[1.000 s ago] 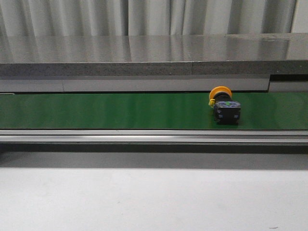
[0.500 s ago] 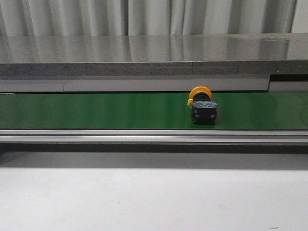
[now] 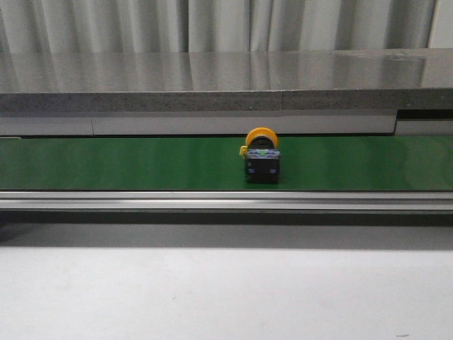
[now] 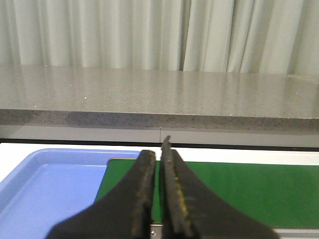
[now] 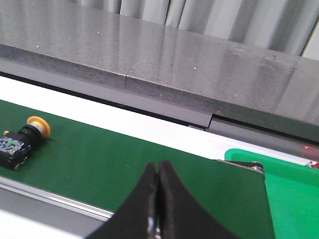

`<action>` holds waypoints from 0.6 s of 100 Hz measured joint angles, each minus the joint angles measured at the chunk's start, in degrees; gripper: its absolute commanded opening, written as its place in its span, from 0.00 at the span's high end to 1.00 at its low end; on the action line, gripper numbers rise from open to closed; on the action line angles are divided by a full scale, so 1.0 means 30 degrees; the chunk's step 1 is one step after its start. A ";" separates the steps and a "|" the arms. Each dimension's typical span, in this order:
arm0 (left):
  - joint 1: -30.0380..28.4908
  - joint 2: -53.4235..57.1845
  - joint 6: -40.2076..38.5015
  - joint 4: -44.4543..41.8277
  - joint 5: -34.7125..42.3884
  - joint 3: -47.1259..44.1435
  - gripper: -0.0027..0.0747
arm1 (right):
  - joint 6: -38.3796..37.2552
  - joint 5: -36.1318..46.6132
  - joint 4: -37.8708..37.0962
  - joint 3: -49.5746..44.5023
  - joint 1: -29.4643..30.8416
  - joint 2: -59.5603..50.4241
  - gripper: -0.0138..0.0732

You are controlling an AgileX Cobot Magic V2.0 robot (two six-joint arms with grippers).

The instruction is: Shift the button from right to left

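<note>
Nearest, both grippers have their fingers pressed closed on nothing: the left gripper (image 4: 158, 186) by a blue plastic tray (image 4: 45, 191), the right gripper (image 5: 158, 199) over the green conveyor belt (image 3: 127, 163). Farther off, the small yellow-capped push-button on its black boxy body (image 3: 261, 157) lies untouched mid-belt, slightly right of centre. The step in hand looks like waiting, and the next move calls for opening the fingers and grasping it.

- A green belt (image 3: 141, 163) runs left to right across the front view, between a grey stone ledge (image 3: 212, 78) behind and a metal rail (image 3: 212, 200) in front.
- Pale curtains (image 3: 212, 25) hang behind the ledge.
- A plain grey table (image 3: 212, 290) fills the foreground.
- In the left wrist view, a blue tray (image 4: 45, 189) sits just beside the belt's end.
- In the right wrist view, a green tray (image 5: 294, 194) lies just past the belt's other end.
</note>
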State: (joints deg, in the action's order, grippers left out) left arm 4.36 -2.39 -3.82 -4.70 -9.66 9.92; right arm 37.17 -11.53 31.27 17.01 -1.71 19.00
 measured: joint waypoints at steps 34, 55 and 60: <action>0.0000 -0.8451 0.0000 0.0202 -0.5817 0.6789 0.96 | 0.0000 0.0000 0.0000 0.0000 0.0000 0.0000 0.92; 0.0000 -1.3813 0.0000 0.0202 -0.8316 1.0020 0.96 | 0.0000 -0.0008 0.0000 0.0000 0.0000 0.0000 0.92; 0.0000 -1.4835 0.0000 0.0202 -0.8801 1.0688 0.96 | 0.0000 -0.0008 0.0000 0.0000 0.0000 0.0000 0.92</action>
State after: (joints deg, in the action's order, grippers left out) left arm 4.36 -46.90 -3.82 -4.10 -36.07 41.98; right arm 37.17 -11.55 31.27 17.01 -1.71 19.00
